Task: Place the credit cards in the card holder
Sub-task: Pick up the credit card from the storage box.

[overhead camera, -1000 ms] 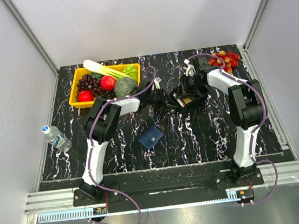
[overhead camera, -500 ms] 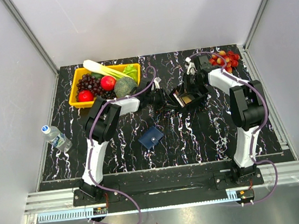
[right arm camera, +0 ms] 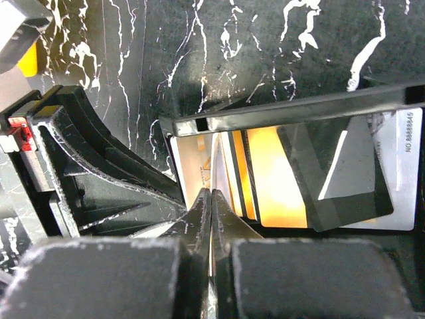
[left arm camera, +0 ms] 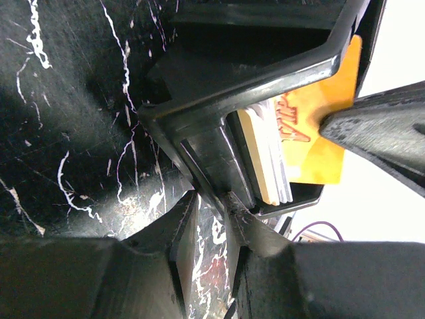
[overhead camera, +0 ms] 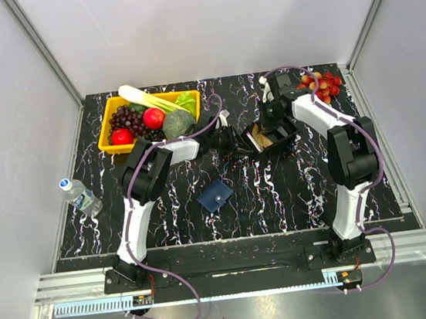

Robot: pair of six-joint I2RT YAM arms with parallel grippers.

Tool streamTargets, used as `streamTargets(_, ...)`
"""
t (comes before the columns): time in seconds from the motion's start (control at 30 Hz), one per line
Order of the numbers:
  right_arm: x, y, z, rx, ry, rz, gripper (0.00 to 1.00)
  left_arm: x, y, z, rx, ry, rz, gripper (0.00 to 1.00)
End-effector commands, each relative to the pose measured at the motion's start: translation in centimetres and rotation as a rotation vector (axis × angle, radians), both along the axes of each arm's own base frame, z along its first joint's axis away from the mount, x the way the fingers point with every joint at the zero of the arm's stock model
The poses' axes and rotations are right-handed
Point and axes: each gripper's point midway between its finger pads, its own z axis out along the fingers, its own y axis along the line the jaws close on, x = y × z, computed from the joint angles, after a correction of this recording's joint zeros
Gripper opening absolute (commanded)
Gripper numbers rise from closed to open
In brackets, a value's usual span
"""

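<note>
The right fingers [right arm camera: 224, 222] are pressed tight together, their tips pushed in among the credit cards [right arm camera: 272, 179] that stand on edge inside a black tray [right arm camera: 299, 109]. A thin bright line shows between the tips, but whether a card is pinched there cannot be told. The left fingers [left arm camera: 176, 232] are clamped on the tray's near wall at a corner and appear to be steadying it. Orange and white cards lean together just behind that wall.

Further out, the card holder [overhead camera: 215, 196] lies folded shut on the counter [overhead camera: 280, 198]. It sits well apart from the tray, nearer the arms' bases, with neither arm touching it.

The task looks to be at an early stage. No card shows outside the tray and none is in the holder. What remains is to draw a card free, get the holder open, and slot each card in.
</note>
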Motion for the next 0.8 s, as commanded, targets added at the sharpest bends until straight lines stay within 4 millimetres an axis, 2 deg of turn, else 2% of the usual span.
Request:
streamTargets(0.0,0.0,1.0,-0.9,-0.124,-0.016,0.076,0.00,0.8,-0.6,1.7,-0.047,-0.067,-0.004,0.26)
streamTargets(0.17,-0.8,2.1,-2.2,-0.154,0.009,0.125,0.00,0.7,-0.6,1.7,-0.045,-0.064,-0.008,0.26)
streamTargets(0.4,-1.2,1.5,-3.6,-0.263,0.032,0.144,0.02,0.9,-0.6,1.7,-0.046,-0.064,-0.004,0.26)
streamTargets(0.57,-1.8,2.0,-4.5,-0.286,0.050,0.171,0.02,0.8,-0.5,1.5,-0.043,-0.061,-0.003,0.26)
streamTargets(0.63,-1.8,1.9,-4.7,-0.307,0.053,0.167,0.06,0.8,-0.5,1.4,-0.044,-0.058,-0.001,0.26)
streamTargets(0.77,-1.9,1.7,-5.3,-0.328,0.066,0.172,0.08,0.7,-0.5,1.5,-0.046,-0.059,-0.002,0.26)
